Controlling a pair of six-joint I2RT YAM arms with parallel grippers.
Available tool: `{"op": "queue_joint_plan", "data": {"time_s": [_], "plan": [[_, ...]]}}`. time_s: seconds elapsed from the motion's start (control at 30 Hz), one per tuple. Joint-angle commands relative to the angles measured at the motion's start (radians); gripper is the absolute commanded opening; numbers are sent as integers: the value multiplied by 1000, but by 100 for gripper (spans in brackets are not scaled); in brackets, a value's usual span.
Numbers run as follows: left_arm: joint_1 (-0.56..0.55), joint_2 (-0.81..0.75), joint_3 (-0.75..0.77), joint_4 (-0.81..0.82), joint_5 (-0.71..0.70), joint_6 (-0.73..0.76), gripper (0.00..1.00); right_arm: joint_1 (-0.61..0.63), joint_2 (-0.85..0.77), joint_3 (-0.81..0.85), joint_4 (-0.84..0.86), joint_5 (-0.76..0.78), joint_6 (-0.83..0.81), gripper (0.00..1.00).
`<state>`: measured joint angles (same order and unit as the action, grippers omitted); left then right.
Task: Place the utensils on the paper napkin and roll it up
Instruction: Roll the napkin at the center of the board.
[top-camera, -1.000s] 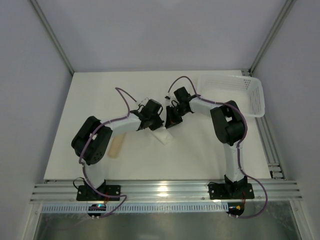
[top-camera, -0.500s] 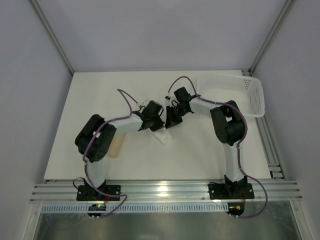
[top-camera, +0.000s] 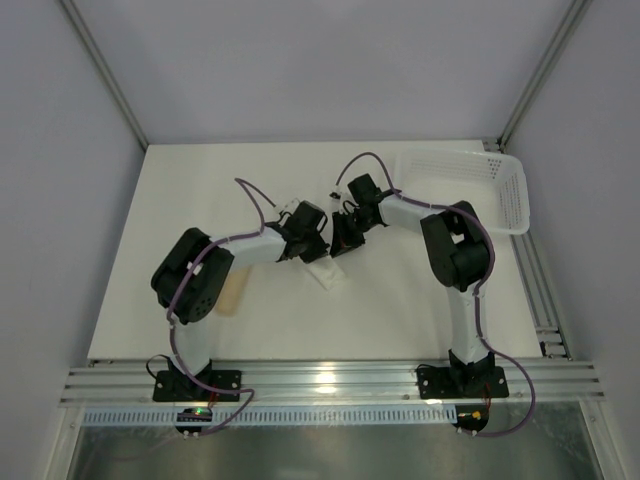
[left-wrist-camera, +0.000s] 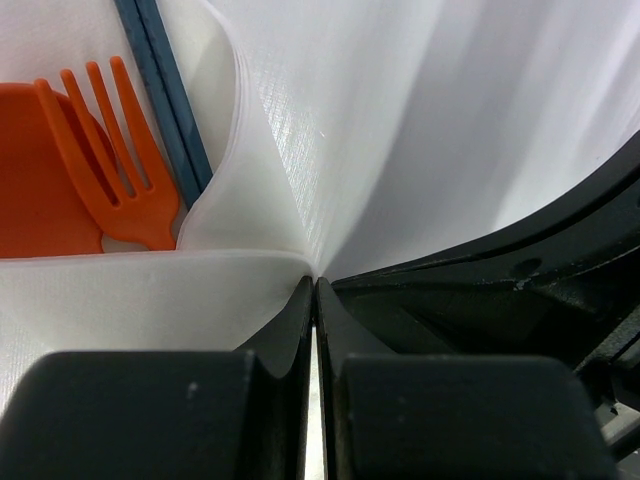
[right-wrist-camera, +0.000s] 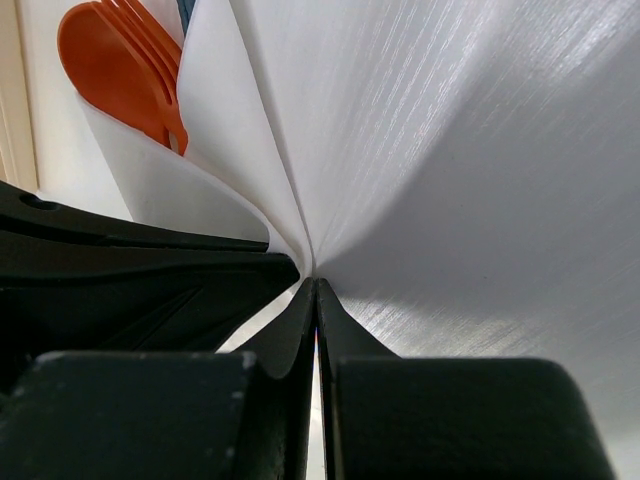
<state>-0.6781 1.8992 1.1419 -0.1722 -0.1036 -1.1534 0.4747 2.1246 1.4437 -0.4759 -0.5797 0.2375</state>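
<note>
1. The left fingers (left-wrist-camera: 296, 325) are pressed together and pinch a fold of the paper napkin (left-wrist-camera: 420, 140) at their tips.
2. The right fingers (right-wrist-camera: 300, 325) are likewise closed on the napkin, and the sheet fans out from the pinch point.
3. Inside the fold, the left wrist view shows an orange fork (left-wrist-camera: 120, 170) against an orange spoon (left-wrist-camera: 35, 190). Dark blue sticks (left-wrist-camera: 165, 100) lie just beside the fork, and the napkin's curled edge rises next to them.
4. In the right wrist view, the orange utensils peek out of the napkin's open end at the upper left.
5. From above, both pairs of fingers meet near the middle of the counter (top-camera: 200, 190). The napkin shows as a small white bundle just beneath them.
6. A beige piece (top-camera: 232, 292) lies on the counter beside the left arm's elbow.
7. A white basket (top-camera: 505, 195) sits at the far right corner, well apart from the napkin.
</note>
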Motion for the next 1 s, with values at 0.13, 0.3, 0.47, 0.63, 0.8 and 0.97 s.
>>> {"op": "queue_joint_plan", "data": {"time_s": [0.13,0.3,0.47,0.63,0.8,0.97], "plan": [[5,14,4,42,8,-23,0,1,-64,1,-36,52,-32,3],[3,9,-8,45,12,-26,0,-4,-66,12,-47,53,-30,4],[3,-8,-19,45,7,-25,0,-18,-91,-5,-43,66,-32,3],[3,-26,-31,45,5,-25,0,-36,-118,-14,-49,73,-29,4],[5,-49,-44,51,12,-26,0,-50,-164,-45,-43,78,-20,4],[3,-100,-71,54,16,-25,0,-53,-173,-57,-35,40,-14,4]]}}
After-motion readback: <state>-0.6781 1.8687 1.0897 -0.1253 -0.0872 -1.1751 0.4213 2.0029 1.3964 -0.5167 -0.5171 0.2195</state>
